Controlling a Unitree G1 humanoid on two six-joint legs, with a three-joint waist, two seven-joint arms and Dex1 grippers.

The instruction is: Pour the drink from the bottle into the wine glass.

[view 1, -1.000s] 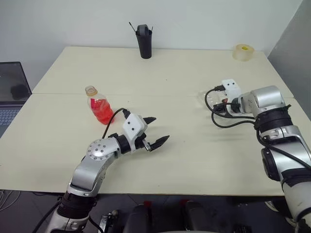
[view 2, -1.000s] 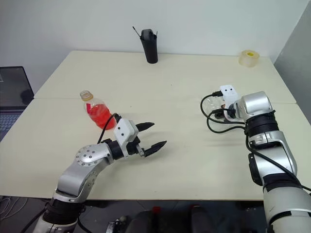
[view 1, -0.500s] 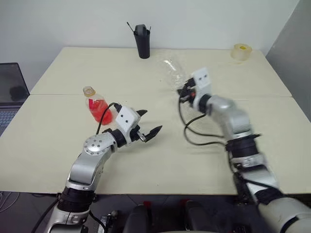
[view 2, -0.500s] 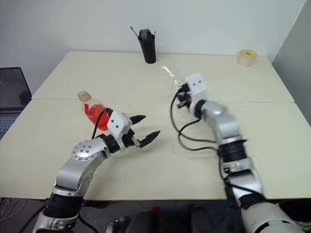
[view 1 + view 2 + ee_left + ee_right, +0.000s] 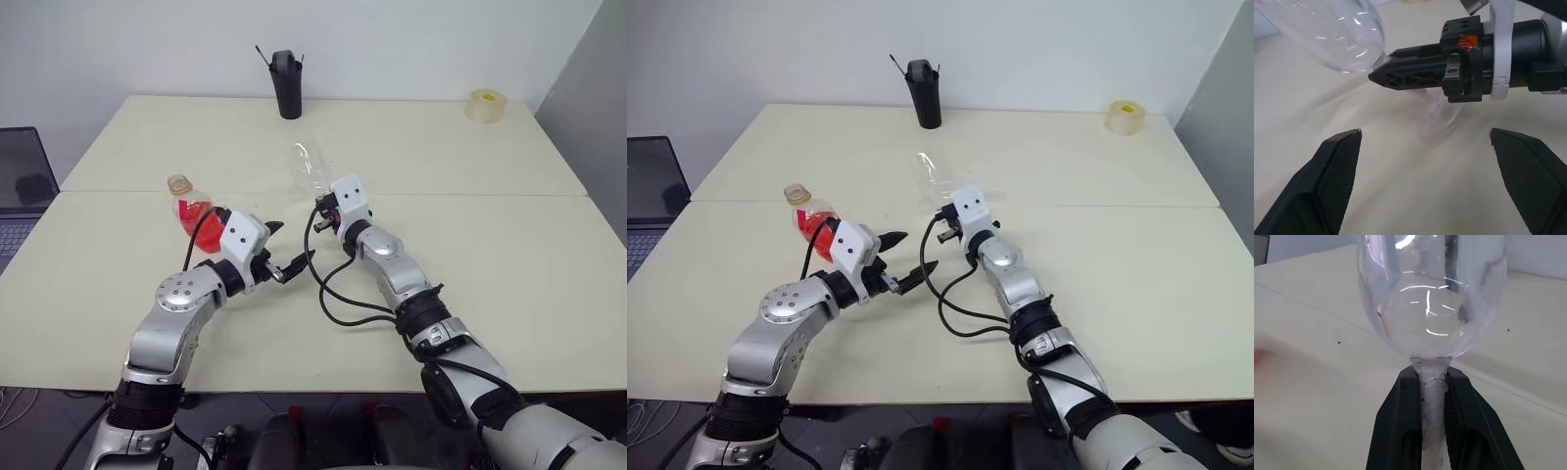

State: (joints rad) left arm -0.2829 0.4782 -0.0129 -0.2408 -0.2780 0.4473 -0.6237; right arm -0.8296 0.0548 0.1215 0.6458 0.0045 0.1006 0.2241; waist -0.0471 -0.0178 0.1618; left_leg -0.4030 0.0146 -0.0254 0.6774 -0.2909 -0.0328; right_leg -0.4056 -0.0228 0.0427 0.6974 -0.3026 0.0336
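1. Left eye view – the bottle (image 5: 194, 212) stands on the table (image 5: 509, 245), cap off, the drink (image 5: 201, 223) inside, untouched.
2. Just beside it, the left gripper (image 5: 284, 253) hovers with fingers wide apart, empty.
3. Centre: right gripper (image 5: 1432, 396) clamped on the wine glass (image 5: 306, 166) stem – held aloft, tilted, empty. Grabbing and pouring are both left, I'd say.

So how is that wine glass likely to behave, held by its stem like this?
The wine glass is clamped at its thin stem between the right gripper's fingers, so the hold is probably narrow and it may pivot. The bowl looks empty, likely light. It seems clear and thin-walled, so possibly fragile.
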